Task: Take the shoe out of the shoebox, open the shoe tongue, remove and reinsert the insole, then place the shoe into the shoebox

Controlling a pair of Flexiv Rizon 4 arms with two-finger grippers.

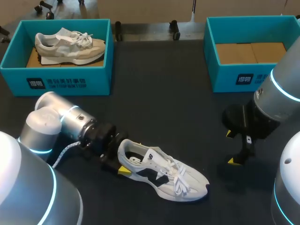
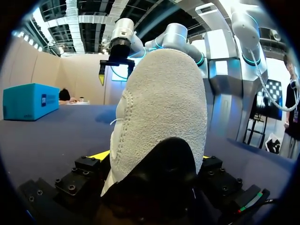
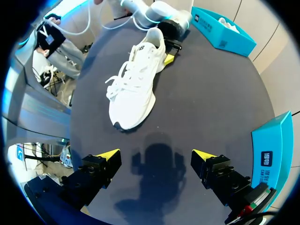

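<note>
A white shoe with navy patches (image 1: 161, 176) lies on its sole on the dark table, toe pointing right. Its heel (image 2: 161, 108) sits between the fingers of my left gripper (image 1: 121, 157), which stands open around it; one yellow fingertip (image 1: 123, 171) shows beside the heel. In the right wrist view the shoe (image 3: 136, 89) lies ahead of my right gripper (image 3: 157, 157), which hangs open and empty over bare table. In the head view that gripper (image 1: 231, 147) is right of the shoe's toe. The teal shoebox (image 1: 234, 77) at the back right holds only its cardboard floor.
A second teal box (image 1: 70, 82) at the back left holds a beige shoe (image 1: 70, 44). Dark table stretches between the two boxes and in front of them.
</note>
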